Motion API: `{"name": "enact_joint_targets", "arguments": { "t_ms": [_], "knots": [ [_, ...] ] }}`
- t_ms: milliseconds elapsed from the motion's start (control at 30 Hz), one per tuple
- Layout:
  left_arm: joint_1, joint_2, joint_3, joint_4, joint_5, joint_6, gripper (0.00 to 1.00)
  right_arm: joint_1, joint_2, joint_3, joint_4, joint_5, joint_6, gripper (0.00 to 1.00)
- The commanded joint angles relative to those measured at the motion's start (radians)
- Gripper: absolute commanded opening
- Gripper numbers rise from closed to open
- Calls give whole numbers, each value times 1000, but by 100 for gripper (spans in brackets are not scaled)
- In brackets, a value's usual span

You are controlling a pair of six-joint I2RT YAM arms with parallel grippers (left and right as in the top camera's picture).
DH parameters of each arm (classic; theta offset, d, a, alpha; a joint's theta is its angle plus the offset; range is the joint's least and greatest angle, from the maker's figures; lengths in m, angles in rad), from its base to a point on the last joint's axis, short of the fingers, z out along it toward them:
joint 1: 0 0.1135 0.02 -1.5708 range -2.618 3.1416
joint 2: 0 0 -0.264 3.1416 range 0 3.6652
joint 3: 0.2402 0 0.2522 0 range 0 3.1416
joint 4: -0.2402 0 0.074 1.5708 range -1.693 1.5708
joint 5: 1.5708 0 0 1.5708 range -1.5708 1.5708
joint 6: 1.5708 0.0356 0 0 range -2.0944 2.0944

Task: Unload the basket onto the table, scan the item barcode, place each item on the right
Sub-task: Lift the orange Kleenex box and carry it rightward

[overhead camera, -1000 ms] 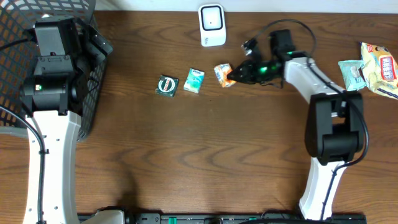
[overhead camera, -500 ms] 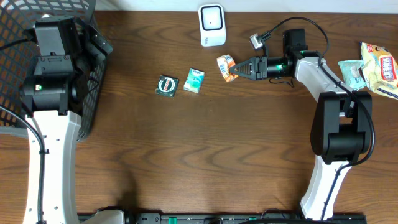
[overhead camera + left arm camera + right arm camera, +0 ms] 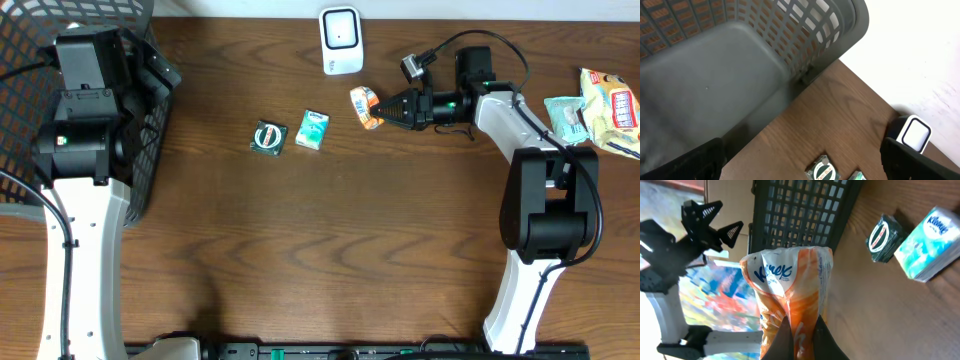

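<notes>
Big brown wooden table [image 3: 330, 250] takes up pretty much everything; grey mesh basket [image 3: 25, 50] sits at the far left corner with the left arm over it; left gripper [image 3: 802, 157] hangs beside the basket with its jaws spread wide and nothing between them; over at the right edge there's a heap of snack bags [image 3: 610, 110]; white scanner [image 3: 341, 40] stands at the back edge, middle of the table; right gripper [image 3: 388, 108] is clamped tight on the orange Kleenex pack [image 3: 366, 106], pinching it by one end, just in front of the scanner and a bit to its right; teal Kleenex pack [image 3: 313, 130] lies on the table to the left; dark green packet [image 3: 268, 137] lies just beside that.
</notes>
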Motion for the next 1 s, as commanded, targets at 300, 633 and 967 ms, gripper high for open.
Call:
{"name": "enact_joint_targets", "arguments": {
  "t_ms": [300,633,967],
  "knots": [
    [4,-5,2,-3,-2,-12,98,-5,15,-3,12,59,56,1],
    [4,-5,2,-3,-2,-12,98,16,15,-3,37,72,30,1],
    [4,-5,2,-3,-2,-12,98,54,15,-3,45,69,11,1]
  ]
}}
